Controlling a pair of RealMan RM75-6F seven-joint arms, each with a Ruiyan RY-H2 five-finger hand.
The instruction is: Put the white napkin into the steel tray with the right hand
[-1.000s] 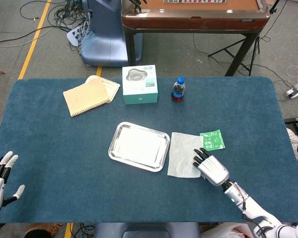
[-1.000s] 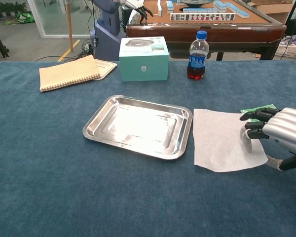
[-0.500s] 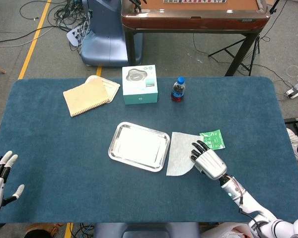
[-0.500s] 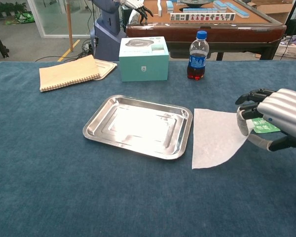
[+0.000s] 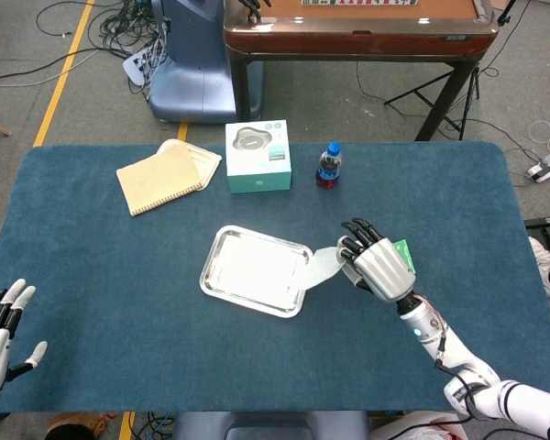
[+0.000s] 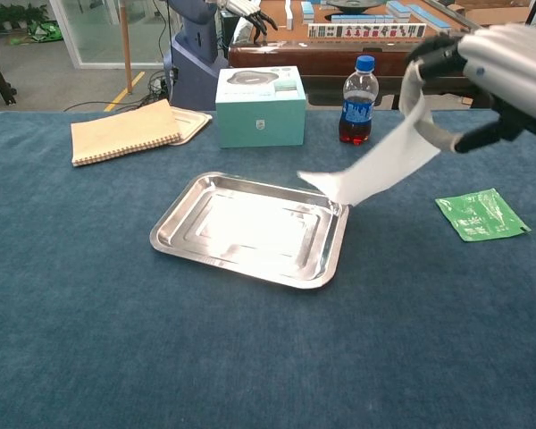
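My right hand (image 5: 374, 261) (image 6: 496, 67) holds the white napkin (image 5: 321, 267) (image 6: 380, 170) by one edge, lifted well above the table to the right of the steel tray (image 5: 222, 249) (image 6: 174, 223). The napkin hangs down and to the left, and its lower corner touches the tray's right rim. The tray's inside is bare. My left hand (image 5: 0, 321) is held open above the table's near left edge, seen only in the head view.
A green sachet (image 5: 404, 253) (image 6: 481, 214) lies on the cloth right of the tray. At the back stand a teal box (image 5: 258, 157) (image 6: 260, 105), a small bottle (image 5: 328, 166) (image 6: 358, 88) and a tan notebook (image 5: 167, 176) (image 6: 125, 131).
My right hand has risen and moved left with the napkin, lifting it off the table. The napkin's free end now reaches the tray's right rim. The left hand has not moved.
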